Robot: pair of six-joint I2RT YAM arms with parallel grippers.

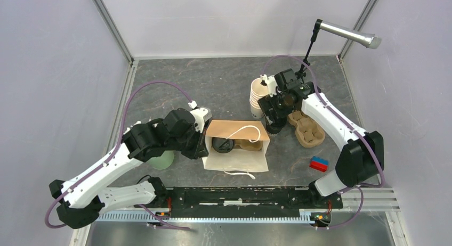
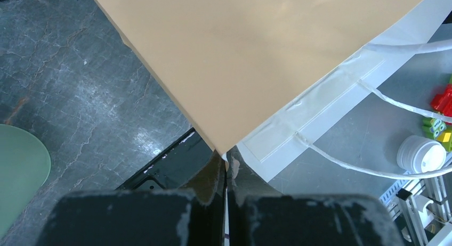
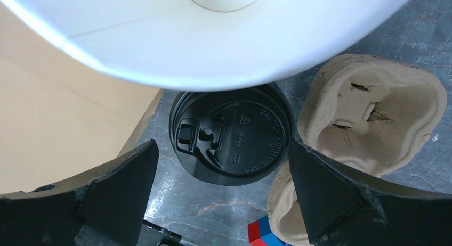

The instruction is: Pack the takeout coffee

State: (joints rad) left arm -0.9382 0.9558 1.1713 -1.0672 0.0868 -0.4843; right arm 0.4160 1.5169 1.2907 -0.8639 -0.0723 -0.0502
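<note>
Your left gripper (image 2: 226, 169) pinched paper bag (image 2: 256, 59) corner, jaws closed. Your right gripper (image 3: 221, 177) hung wide open, empty, above lidded coffee cup (image 3: 234, 134) standing between bag and pulp carrier (image 3: 373, 113); second lidded cup (image 1: 223, 145) inside bag.

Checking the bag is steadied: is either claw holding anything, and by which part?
The left claw is shut on the paper bag, pinching a corner of its open edge. The right claw is open above a black lid, holding nothing.
</note>
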